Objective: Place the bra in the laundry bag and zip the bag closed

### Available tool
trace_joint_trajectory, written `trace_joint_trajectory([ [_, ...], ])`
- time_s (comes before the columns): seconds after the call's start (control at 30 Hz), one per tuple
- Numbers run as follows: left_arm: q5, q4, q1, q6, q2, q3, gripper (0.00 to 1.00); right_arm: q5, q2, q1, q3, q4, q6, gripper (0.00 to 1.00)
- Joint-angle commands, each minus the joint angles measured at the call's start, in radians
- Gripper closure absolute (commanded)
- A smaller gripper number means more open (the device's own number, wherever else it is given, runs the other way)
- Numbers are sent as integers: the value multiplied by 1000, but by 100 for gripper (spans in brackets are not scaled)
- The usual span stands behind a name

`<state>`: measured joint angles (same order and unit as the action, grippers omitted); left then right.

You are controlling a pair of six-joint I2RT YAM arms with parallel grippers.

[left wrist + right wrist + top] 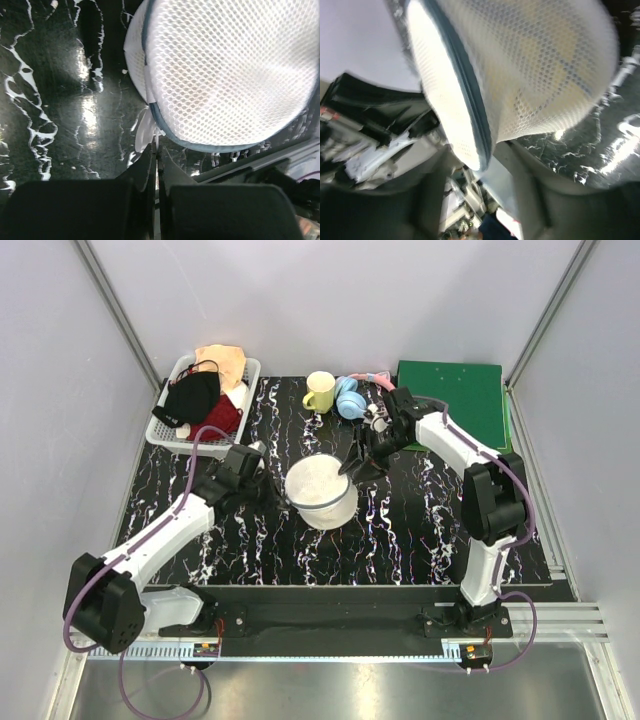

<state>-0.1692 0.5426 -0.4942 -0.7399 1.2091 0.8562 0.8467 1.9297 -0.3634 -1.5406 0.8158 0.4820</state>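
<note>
The left end effector (pixel 156 152) clenches the white mesh dome laundry bag (pixel 230 70) by its edge tab; the right end effector (pixel 481 172), released, straddles its rim.

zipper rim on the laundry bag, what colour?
Grey-blue zipper rim on the white mesh laundry bag; shows best in the left wrist view.

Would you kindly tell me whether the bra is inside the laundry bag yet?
Inside. In the right wrist view the yellow bra shows through the mesh of the laundry bag, whose halves lie together.
</note>
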Motion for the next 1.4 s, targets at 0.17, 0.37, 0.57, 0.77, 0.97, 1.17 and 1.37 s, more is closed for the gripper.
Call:
trace_joint_trajectory([
  [0.17,-96,-170,-104,-187,32,24,100,-319,-210,-23,69,125,56,13],
  [0.37,301,255,-130,-60,6,184,44,-523,-385,-23,235,115,58,0],
  [0.57,352,117,-142,-7,-304,-4,23,-584,-809,-23,624,-240,170,0],
  [0.77,229,-320,-150,-88,-735,-417,1,-637,-1165,-23,1057,-634,407,0],
  [0.97,188,-570,-150,-193,-1072,-746,1,-538,-1472,-23,1457,-929,734,0],
  [1.17,106,-760,-150,-343,-1307,-1006,1,-632,-1813,-23,1539,-677,805,0],
  [1.37,56,-711,-150,-325,-1324,-1010,1,-637,-1911,-23,1538,-478,748,0],
])
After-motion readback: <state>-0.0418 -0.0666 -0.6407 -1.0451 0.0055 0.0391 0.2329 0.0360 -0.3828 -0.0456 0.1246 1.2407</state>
